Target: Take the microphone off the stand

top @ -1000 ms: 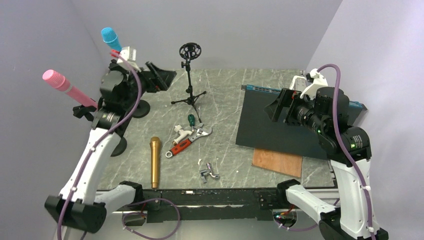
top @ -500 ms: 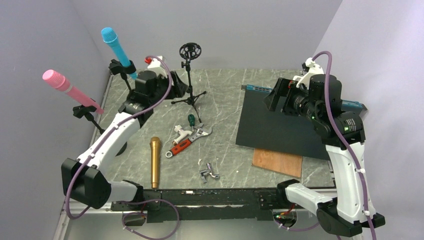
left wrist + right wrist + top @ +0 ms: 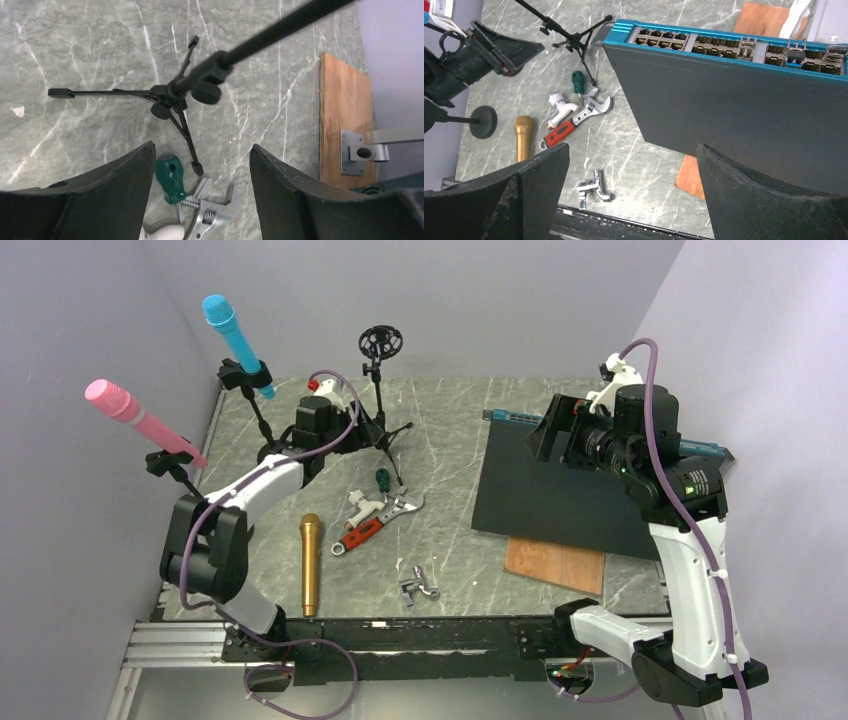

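A blue microphone [image 3: 224, 322] sits tilted in the clip of a black stand [image 3: 250, 380] at the back left. A pink microphone [image 3: 132, 413] rests in a second stand [image 3: 166, 463] by the left wall. A gold microphone [image 3: 311, 564] lies flat on the table. My left gripper [image 3: 358, 428] hangs open and empty beside the legs of an empty tripod stand [image 3: 383, 400], to the right of the blue microphone's stand. In the left wrist view the gripper [image 3: 201, 149] frames the tripod [image 3: 172, 96]. My right gripper [image 3: 548, 436] is open, high over the black box.
A green screwdriver [image 3: 170, 179], a white tap [image 3: 362, 504] and a red-handled wrench [image 3: 358, 533] lie mid-table. A metal fitting [image 3: 418, 583] lies near the front. A blue-edged network switch [image 3: 734, 95] and a wooden board [image 3: 556, 564] fill the right side.
My left arm has swung right and down, away from the blue microphone's stand to the tripod's legs, and its jaws have narrowed a little. The right arm has barely moved.
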Robot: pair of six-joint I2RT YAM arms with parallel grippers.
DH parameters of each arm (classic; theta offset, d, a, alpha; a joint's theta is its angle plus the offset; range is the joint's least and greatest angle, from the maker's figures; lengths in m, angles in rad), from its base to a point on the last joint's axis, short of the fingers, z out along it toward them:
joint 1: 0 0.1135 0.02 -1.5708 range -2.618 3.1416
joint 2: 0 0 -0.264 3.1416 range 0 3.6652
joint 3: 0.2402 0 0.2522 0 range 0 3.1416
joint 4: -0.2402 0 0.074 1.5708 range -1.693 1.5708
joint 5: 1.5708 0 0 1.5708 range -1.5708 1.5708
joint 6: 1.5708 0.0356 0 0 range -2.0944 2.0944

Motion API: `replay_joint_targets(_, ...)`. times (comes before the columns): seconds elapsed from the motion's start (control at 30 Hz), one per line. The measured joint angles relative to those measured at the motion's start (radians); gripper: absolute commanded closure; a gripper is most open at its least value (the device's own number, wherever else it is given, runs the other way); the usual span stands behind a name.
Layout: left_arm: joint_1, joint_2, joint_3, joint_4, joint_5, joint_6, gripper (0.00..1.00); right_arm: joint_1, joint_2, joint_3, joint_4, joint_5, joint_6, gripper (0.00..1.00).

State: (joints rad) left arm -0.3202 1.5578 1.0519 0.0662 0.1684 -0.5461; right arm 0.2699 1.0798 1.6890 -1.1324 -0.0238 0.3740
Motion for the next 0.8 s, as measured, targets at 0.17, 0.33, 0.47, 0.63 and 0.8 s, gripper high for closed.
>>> replay_joint_targets(0.17,0.026,0.079,0.0,0.064,0.026,-0.069,0.37,0.0,-0.001,0.0,-0.015,0.001,-0.001,0.0)
replay_joint_targets(0.33,0.034,0.126,0.019,0.097,0.058,-0.102,0.4,0.0,-0.001,0.001,-0.027,0.022,-0.009,0.0)
replay_joint_targets(0.47,0.048,0.16,0.046,0.129,0.089,-0.126,0.37,0.0,-0.001,0.004,-0.029,0.033,-0.016,0.0)
replay_joint_targets(0.63,0.06,0.199,0.072,0.156,0.125,-0.152,0.41,0.0,0.002,0.009,-0.031,0.042,-0.016,0.0)
replay_joint_targets(0.8,0.06,0.229,0.091,0.169,0.145,-0.176,0.51,0.0,0.015,0.018,-0.032,0.043,-0.02,0.0)
